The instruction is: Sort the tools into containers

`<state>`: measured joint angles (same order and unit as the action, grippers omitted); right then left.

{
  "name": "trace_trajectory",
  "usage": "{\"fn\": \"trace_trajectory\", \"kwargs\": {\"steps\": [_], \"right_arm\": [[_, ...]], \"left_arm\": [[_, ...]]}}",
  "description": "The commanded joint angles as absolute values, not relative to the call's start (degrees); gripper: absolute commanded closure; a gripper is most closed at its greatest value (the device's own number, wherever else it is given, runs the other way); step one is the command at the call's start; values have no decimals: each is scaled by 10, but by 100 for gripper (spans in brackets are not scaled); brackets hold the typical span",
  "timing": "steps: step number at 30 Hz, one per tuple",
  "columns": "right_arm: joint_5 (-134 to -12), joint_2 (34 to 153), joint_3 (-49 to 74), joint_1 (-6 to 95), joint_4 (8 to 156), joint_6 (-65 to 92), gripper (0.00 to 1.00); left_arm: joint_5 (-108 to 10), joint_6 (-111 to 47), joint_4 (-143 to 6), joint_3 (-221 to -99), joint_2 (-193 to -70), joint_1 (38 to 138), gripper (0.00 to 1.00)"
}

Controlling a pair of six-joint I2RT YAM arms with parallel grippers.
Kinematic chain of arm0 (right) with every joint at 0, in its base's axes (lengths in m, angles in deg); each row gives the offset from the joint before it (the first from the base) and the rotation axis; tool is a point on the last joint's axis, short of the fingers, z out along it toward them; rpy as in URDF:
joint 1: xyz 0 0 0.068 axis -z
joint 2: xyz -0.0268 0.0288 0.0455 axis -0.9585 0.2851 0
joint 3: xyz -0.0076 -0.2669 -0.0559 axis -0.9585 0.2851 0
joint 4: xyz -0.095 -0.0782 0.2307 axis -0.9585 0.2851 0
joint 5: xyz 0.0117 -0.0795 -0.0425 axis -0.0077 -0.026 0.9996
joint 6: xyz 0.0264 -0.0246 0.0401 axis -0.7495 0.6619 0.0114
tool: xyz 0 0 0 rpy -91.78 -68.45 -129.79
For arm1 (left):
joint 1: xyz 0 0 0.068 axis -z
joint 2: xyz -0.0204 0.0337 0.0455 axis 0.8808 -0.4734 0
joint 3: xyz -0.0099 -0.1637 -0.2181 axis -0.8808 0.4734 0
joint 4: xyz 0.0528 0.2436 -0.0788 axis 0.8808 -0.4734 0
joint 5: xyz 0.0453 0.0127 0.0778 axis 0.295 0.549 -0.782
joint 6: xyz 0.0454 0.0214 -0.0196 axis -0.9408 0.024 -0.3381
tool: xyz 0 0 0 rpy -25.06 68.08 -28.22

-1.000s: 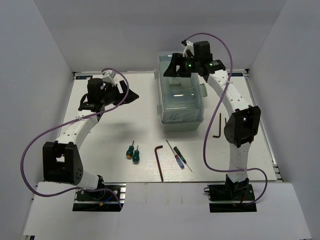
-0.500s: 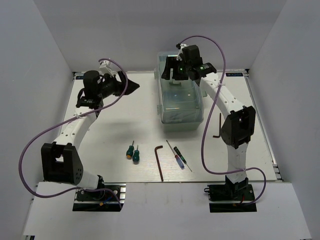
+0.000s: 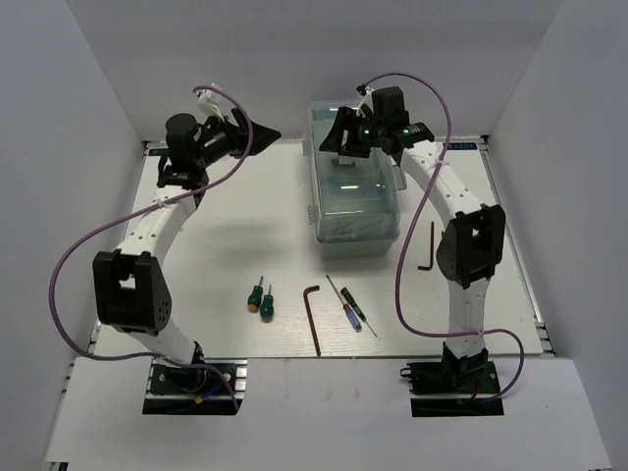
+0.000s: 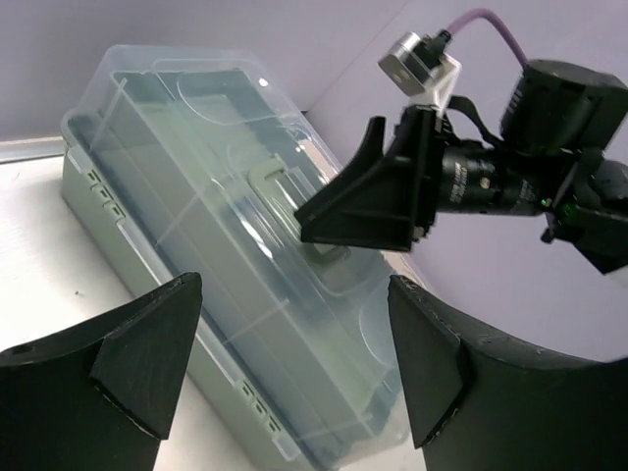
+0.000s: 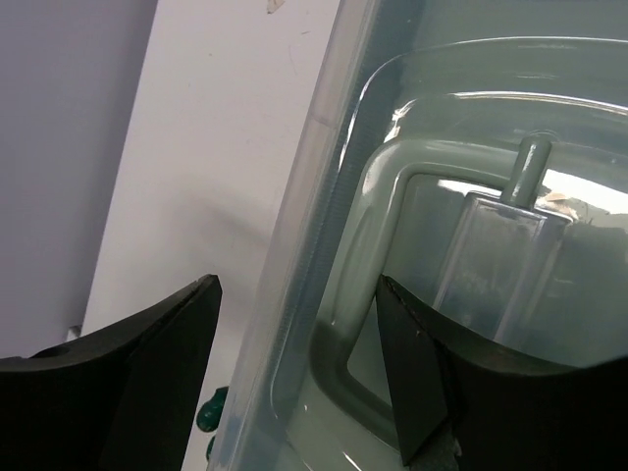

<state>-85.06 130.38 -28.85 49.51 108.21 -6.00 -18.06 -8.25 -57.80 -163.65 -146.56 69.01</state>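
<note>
The toolbox (image 3: 355,196) stands at the back centre, pale green, with its clear lid shut. My right gripper (image 3: 340,138) is open and empty above its far left end; in the right wrist view (image 5: 299,373) the jaws straddle the lid's edge by the handle (image 5: 388,294). My left gripper (image 3: 265,133) is open and empty, raised left of the toolbox and facing it (image 4: 226,265). Two green-handled screwdrivers (image 3: 260,298), a hex key (image 3: 313,318), two thin screwdrivers (image 3: 350,305) and another hex key (image 3: 428,245) lie on the table.
White walls close in the table at the back and both sides. The right arm's purple cable (image 3: 404,285) hangs beside the toolbox. The right gripper (image 4: 392,191) shows in the left wrist view above the lid.
My left gripper has risen and swung toward the back wall and the toolbox. My right gripper has stayed over the toolbox's far left end with a small wrist shift.
</note>
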Motion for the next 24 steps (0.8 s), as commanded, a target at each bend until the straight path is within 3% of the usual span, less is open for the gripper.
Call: {"fn": "trace_trajectory", "kwargs": {"steps": [1,13,24], "right_arm": [[-940,1312,-300,493,1053,-92,30],[-1026,1289,-296,521,1005,-132,32],[-1039,1291,-287,534,996,-136,32]], "left_arm": [[-168,-46,-552,-1687,-1507,699,13],[-117,-16,-615,-1935,-1720,757,13],[-104,-3,-688,-2023,-1798,805,15]]}}
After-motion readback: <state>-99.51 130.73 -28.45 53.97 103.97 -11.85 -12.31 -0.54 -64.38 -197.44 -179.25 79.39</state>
